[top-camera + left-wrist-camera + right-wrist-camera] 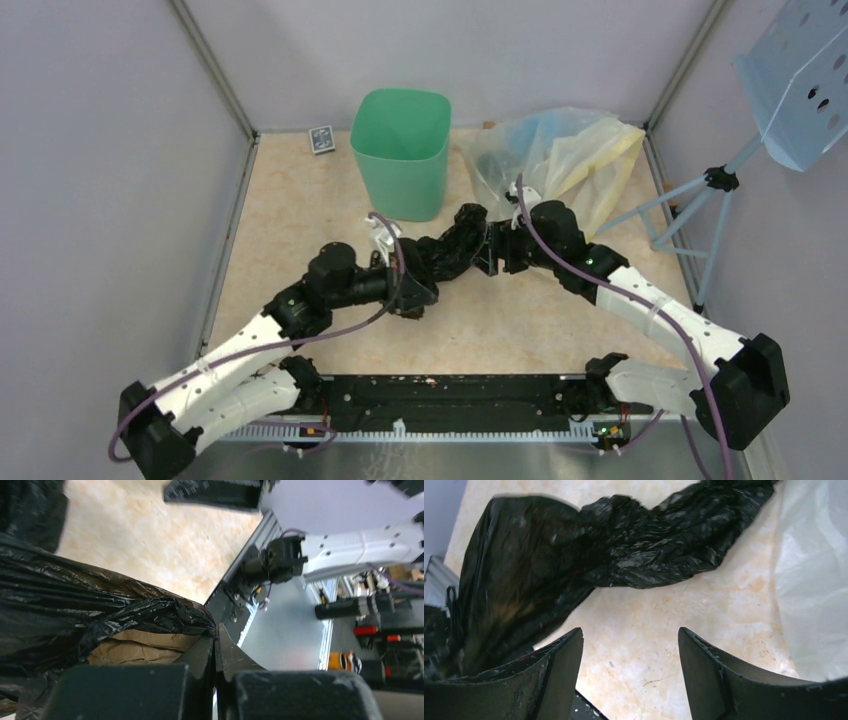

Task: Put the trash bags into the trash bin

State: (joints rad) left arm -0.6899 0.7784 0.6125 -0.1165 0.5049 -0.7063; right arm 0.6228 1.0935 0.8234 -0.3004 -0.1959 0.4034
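You are getting started: your left gripper (216, 631) is pinching the black bag (455, 250), your right gripper (629, 630) is hovering with fingers spread wide and empty, and the bag is partly lifted off the table (290, 230) near the green bin (400, 160), not in it.

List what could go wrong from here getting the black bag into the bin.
1. The left gripper pinches only an edge of the black bag; the slick plastic may slip out on lifting.
2. The right gripper is open, beside the clear bags; it might grab those instead.
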